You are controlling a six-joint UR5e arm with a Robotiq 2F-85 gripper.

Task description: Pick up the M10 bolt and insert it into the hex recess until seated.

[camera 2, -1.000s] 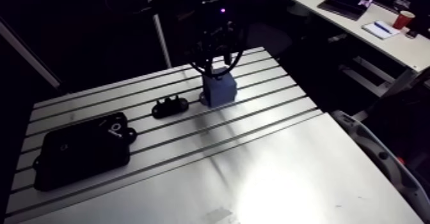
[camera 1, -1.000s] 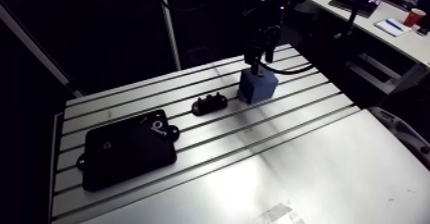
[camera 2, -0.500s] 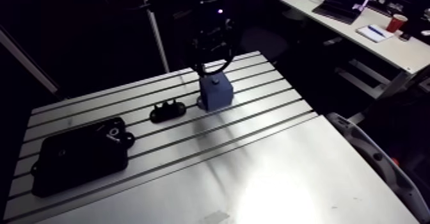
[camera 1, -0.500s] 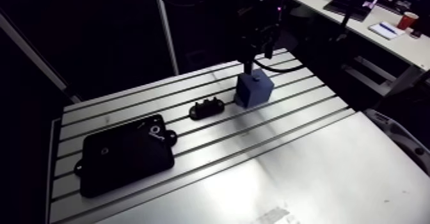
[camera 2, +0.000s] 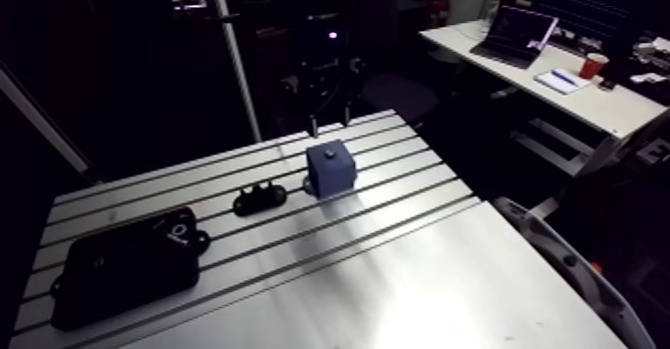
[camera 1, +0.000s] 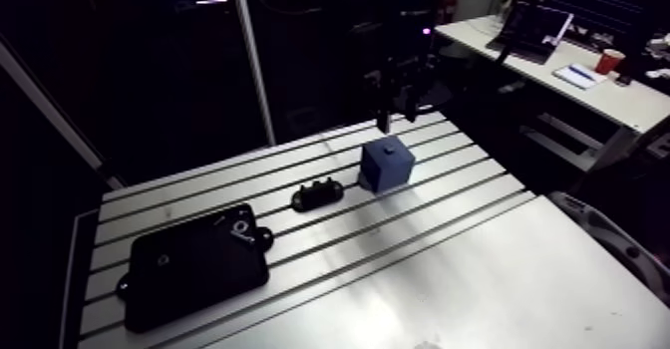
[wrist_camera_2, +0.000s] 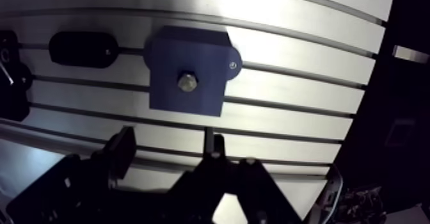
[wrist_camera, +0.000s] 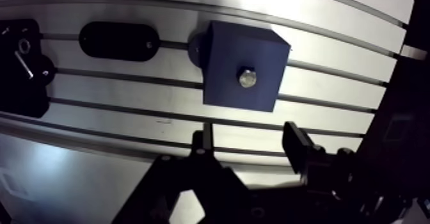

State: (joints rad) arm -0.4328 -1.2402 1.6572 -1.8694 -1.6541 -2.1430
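Note:
A blue block [wrist_camera: 225, 54] stands on the slotted table [camera 1: 429, 273], and the silvery head of the M10 bolt [wrist_camera: 247, 77] shows in the recess on its top face. In the wrist view my gripper [wrist_camera: 251, 143] hangs above the table just short of the block, open, with nothing between its two dark fingers [wrist_camera: 203, 140]. The arm view shows the gripper [camera 2: 329, 124] raised above the block [camera 2: 329, 169], apart from it.
To one side of the block lies a black oval bracket [wrist_camera: 118, 41], seen in the arm view too [camera 1: 319, 193]. A flat black box [camera 1: 194, 263] sits further along the table near its left end. The table's far edge runs just behind the block.
The gripper has lifted from the block's top to well above it. The bolt stays in the block. The arm camera has shifted with the arm.

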